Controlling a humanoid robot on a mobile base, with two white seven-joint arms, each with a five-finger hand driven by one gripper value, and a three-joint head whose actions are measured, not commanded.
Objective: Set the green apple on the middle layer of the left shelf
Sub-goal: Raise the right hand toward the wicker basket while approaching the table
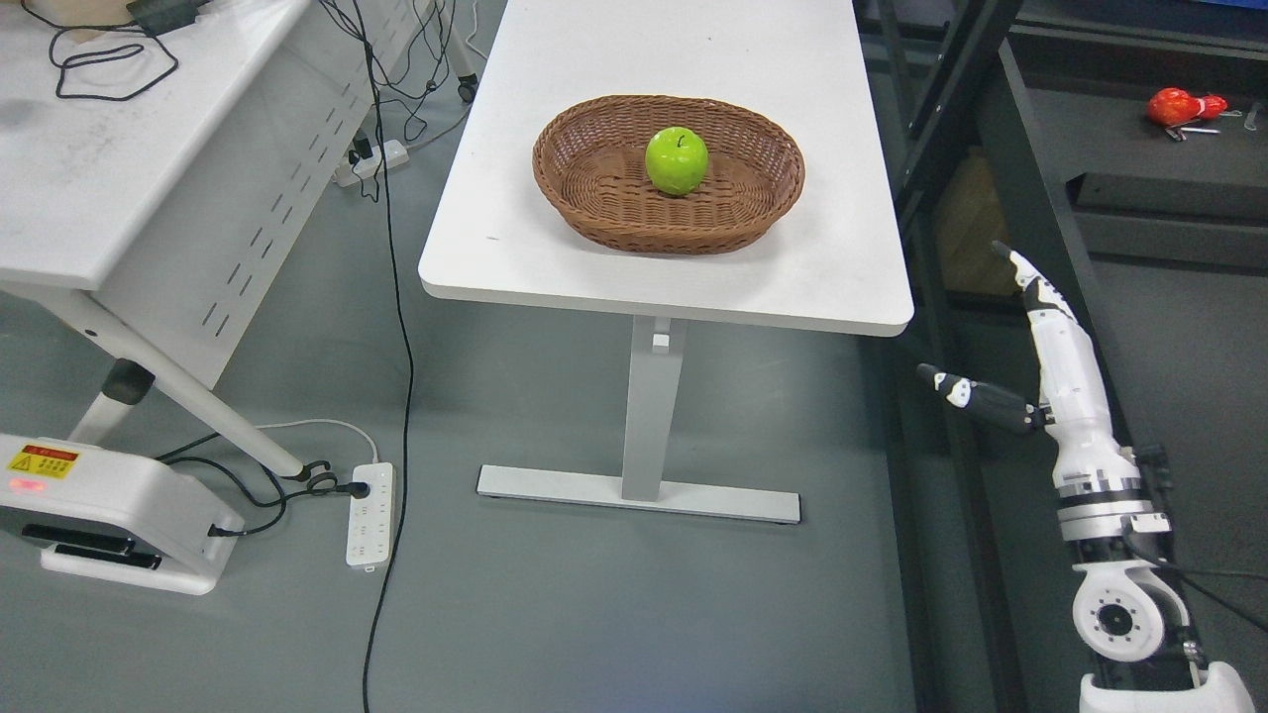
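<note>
A green apple (677, 160) sits upright in the middle of a brown wicker basket (594, 203) on a white table (555, 248). My right hand (1001, 337) hangs below and to the right of the table's near right corner, well apart from the apple. Its fingers (1055, 327) are stretched out straight and the thumb juts to the left, holding nothing. A dark shelf frame (951, 99) rises just right of the table. My left arm does not show.
A second white table (119, 149) with cables stands at the left. A power strip (369, 515) and trailing cords lie on the grey floor. A white machine base (109, 515) sits at lower left. A red object (1184, 106) lies on a dark surface at upper right.
</note>
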